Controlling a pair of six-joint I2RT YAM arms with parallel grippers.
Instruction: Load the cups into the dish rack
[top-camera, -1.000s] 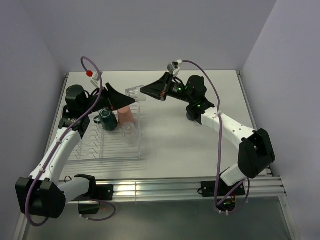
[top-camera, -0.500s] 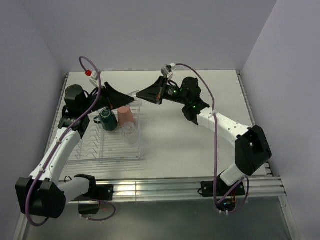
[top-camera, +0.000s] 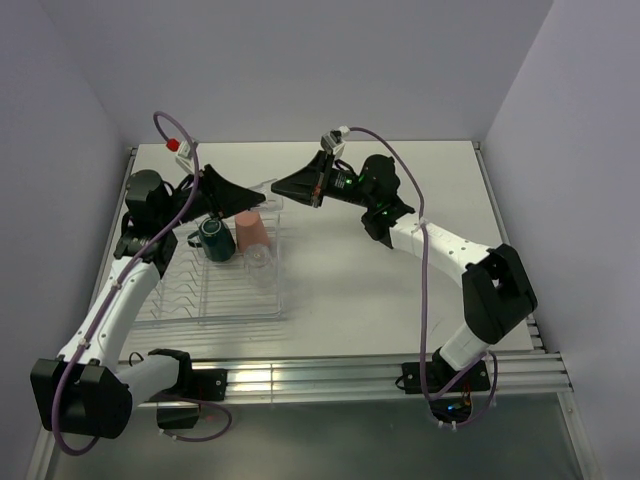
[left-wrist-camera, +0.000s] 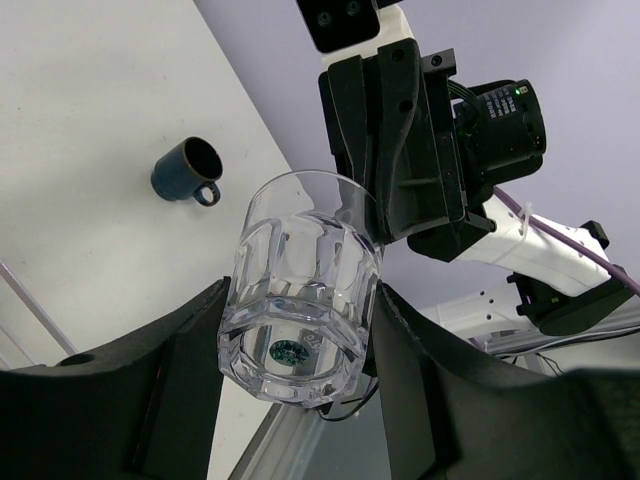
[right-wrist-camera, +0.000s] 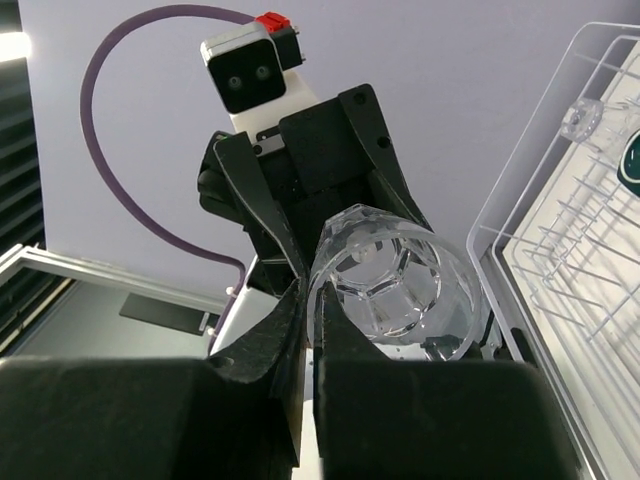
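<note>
A small clear glass (top-camera: 268, 188) hangs in the air over the far end of the dish rack (top-camera: 215, 295), held from both sides. My left gripper (left-wrist-camera: 300, 335) is shut on the glass (left-wrist-camera: 300, 290) near its base, one finger on each side. My right gripper (right-wrist-camera: 312, 300) is shut on the rim of the glass (right-wrist-camera: 400, 285), one finger inside and one outside. In the rack stand the dark teal mug (top-camera: 215, 238), the salmon-pink tumbler (top-camera: 250, 231) and another clear glass (top-camera: 259, 258). The navy mug (left-wrist-camera: 186, 170) sits upright on the table.
The rack's thin ribs and raised rim (right-wrist-camera: 520, 190) lie just below and to the left of the held glass. The two grippers (top-camera: 262, 197) (top-camera: 283, 186) meet tip to tip above the rack's far right corner. White table (top-camera: 380, 290) stretches right of the rack.
My left gripper has shut on the glass that my right gripper holds. The right arm has shifted a little to the left and closer to the left gripper.
</note>
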